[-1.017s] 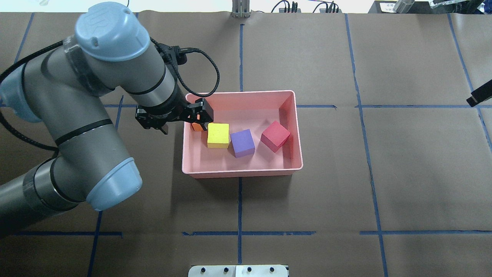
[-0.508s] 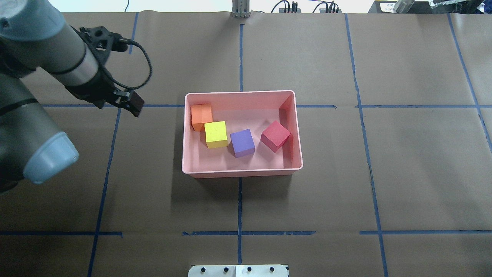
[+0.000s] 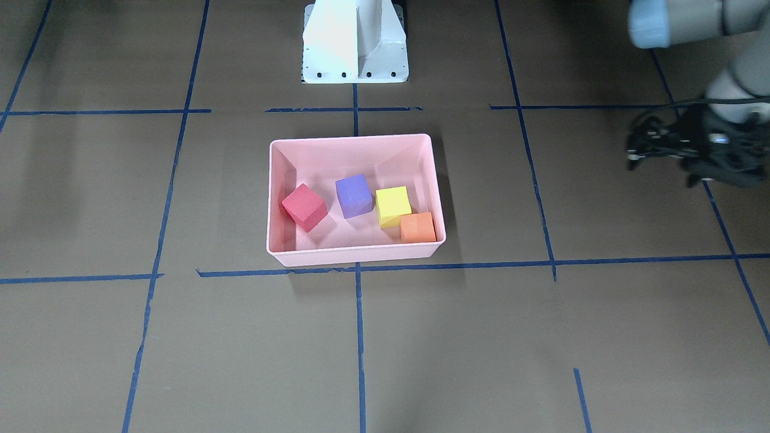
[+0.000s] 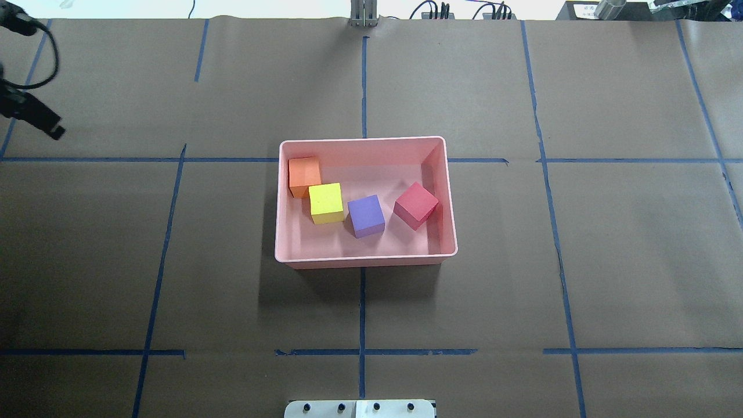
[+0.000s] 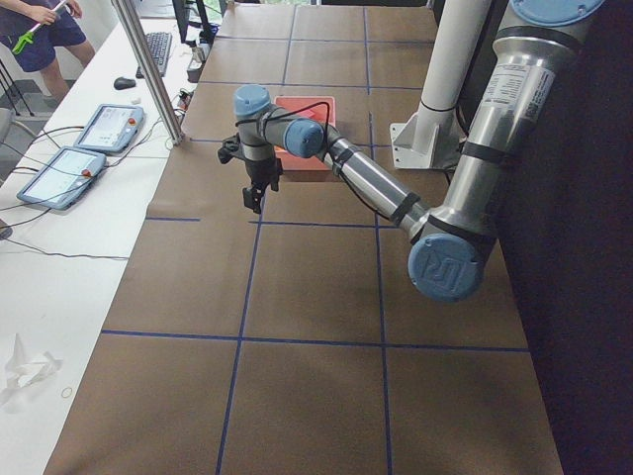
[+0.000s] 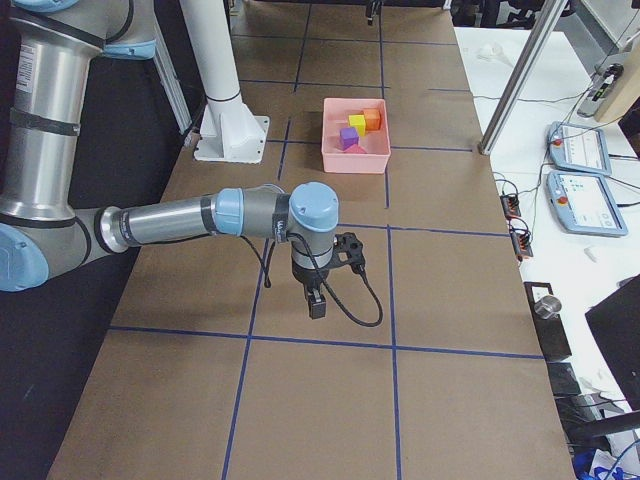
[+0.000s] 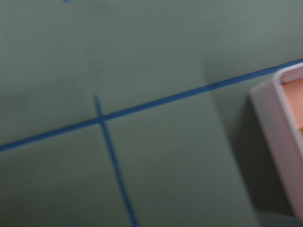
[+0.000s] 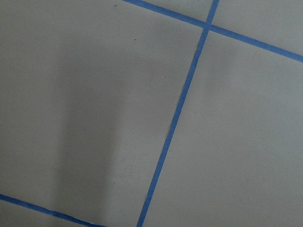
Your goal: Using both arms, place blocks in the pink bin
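The pink bin (image 4: 363,140) lies mid-table and also shows in the front-facing view (image 3: 355,138). Inside lie the orange block (image 4: 305,174) in the far left corner, the yellow block (image 4: 325,201) touching it, the purple block (image 4: 366,214) and the red block (image 4: 415,203). My left gripper (image 4: 35,119) is far left of the bin at the view's edge, empty. In the front-facing view its fingers (image 3: 640,147) look spread. My right gripper (image 6: 316,300) shows only in the exterior right view, over bare table far from the bin. I cannot tell its state.
The white pedestal base (image 3: 355,42) stands behind the bin. Blue tape lines grid the brown table cover. Operator tablets (image 5: 109,127) and a metal post (image 5: 148,69) stand on the white bench beyond the table. The left wrist view catches the bin's corner (image 7: 284,142).
My left arm has let go of the yellow block in the bin and drawn back to the left edge of the overhead view. The right gripper's tip has left that view.
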